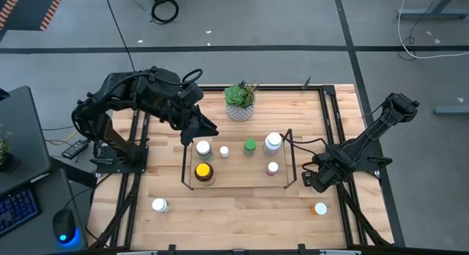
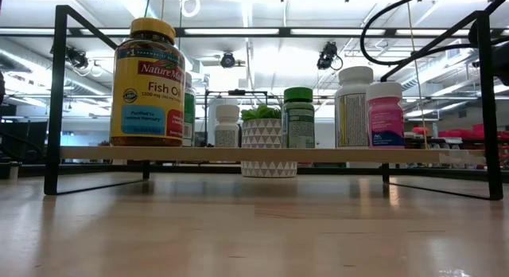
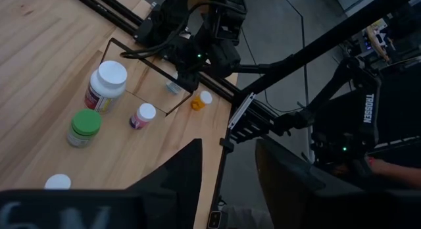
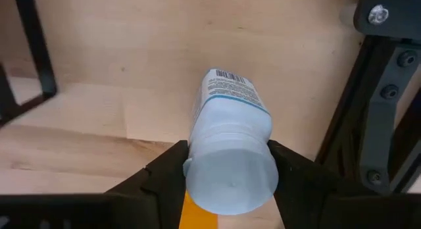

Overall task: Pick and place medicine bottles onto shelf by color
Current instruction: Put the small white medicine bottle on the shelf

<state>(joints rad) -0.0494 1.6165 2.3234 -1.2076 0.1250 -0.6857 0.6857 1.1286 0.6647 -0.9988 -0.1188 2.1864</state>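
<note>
The black wire shelf (image 1: 187, 161) stands mid-table. On its wooden floor stand an amber yellow-capped bottle (image 1: 203, 171), two white-capped bottles (image 1: 203, 147) (image 1: 224, 151), a green-capped bottle (image 1: 250, 146), a large white bottle (image 1: 272, 141) and a pinkish bottle (image 1: 272, 168). A white bottle (image 1: 159, 205) and an orange white-capped bottle (image 1: 320, 208) are on the table near the front. My right gripper (image 1: 315, 179) is just right of the shelf, shut on another white bottle (image 4: 229, 143). My left gripper (image 1: 199, 127) is open and empty above the shelf's far left corner. My right gripper pinches the white bottle between its two fingers (image 4: 164, 171) at the cap end (image 4: 230, 173). The cap faces back toward the wrist, and the labelled body (image 4: 229, 97) points away along the fingers, slanting down toward the table. I cannot tell whether its base touches the table.
A potted green plant (image 1: 240, 101) stands behind the shelf at the table's far side. The table's black frame rails (image 1: 333, 123) run along the right side close to my right arm. A desk with a keyboard and mouse (image 1: 64, 229) stands off the table's left.
</note>
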